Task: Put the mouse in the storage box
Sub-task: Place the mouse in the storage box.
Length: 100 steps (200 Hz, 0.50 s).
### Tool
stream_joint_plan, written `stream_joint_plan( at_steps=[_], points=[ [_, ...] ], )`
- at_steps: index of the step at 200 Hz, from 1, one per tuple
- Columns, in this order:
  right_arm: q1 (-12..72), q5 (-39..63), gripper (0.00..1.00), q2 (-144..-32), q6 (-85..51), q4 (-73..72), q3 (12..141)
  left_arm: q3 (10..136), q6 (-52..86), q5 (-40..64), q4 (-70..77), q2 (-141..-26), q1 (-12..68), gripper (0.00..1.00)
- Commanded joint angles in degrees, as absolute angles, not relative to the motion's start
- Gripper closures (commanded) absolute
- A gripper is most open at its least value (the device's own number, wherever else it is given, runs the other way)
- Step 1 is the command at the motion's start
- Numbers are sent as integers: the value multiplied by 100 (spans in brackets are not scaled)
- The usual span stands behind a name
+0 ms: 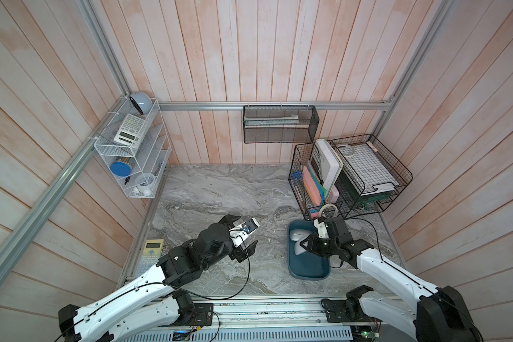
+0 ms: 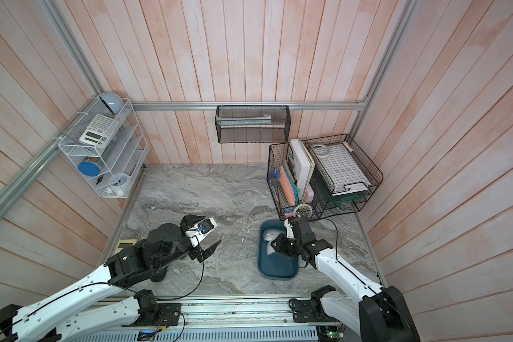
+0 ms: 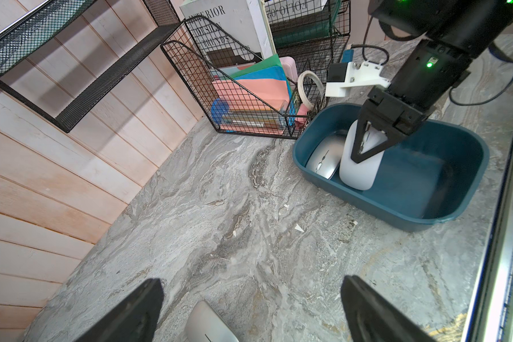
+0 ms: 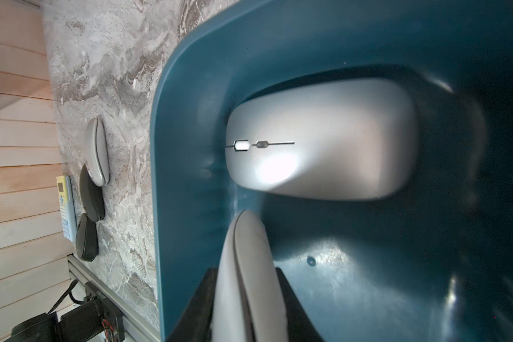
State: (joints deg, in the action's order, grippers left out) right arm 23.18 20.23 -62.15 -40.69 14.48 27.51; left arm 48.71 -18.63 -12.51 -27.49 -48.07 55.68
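Mouse (image 3: 357, 174), pale white, is gripped in my right pincer (image 3: 367, 148), which is closed on it inside the box (image 3: 382, 211), at the end near the wire baskets (image 3: 234, 97). The left wrist view shows this best: the mouse hangs tilted, nose down, just beside a silver mouse (image 3: 322, 160) that lies flat on the box floor. Whether the held one touches the floor I cannot tell. In the right wrist view I see the mouse (image 4: 249, 281) only edge-on between two black fingers, with the silver mouse (image 4: 323, 139) beyond it, near the box wall (image 4: 190, 148). In both top views the right pincer (image 1: 301, 247) covers most of the mouse.

My left pincer (image 1: 248, 230) is wide open and holds nothing. It is over the surface (image 1: 219, 189), well apart from the box. The right wrist view shows a light mouse (image 4: 98, 152) and two dark mice (image 4: 92, 192) on the surface outside the box, near a yellow calculator (image 4: 64, 204). The top views hide them under the left arm, though the calculator (image 1: 151, 251) shows. The left wrist view catches only part of a grey mouse (image 3: 211, 322) below the open pincer.
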Motion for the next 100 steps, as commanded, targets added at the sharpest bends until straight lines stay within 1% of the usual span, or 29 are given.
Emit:
stream_joint_plan(
  at_steps=[1, 14, 33, 41, 56, 76, 100],
  points=[
    [2358, 1793, 78, -6374, -4148, 1130, 2804, 4869, -1775, -1336, -2823, -4855, 5585, 0],
    [2363, 1753, 75, -6469, -4148, 1099, 2787, 4877, -1777, -1345, -2830, -4873, 5586, 0],
    [2365, 1714, 75, -6564, -4156, 1061, 2786, 4870, -1778, -1345, -2830, -4873, 5587, 0],
    [2372, 1714, 72, -6578, -4157, 1066, 2789, 4876, -1778, -1344, -2815, -4866, 5588, 0],
    [2374, 1702, 66, -6592, -4152, 1090, 2806, 4874, -1776, -1345, -2830, -4869, 5583, 0],
    [2373, 1656, 56, -6572, -4140, 1170, 2842, 4874, -1777, -1354, -2830, -4869, 5590, 0],
    [2373, 1619, 48, -6500, -4104, 1303, 2882, 4865, -1791, -1328, -2832, -4846, 5588, 0]
  ],
)
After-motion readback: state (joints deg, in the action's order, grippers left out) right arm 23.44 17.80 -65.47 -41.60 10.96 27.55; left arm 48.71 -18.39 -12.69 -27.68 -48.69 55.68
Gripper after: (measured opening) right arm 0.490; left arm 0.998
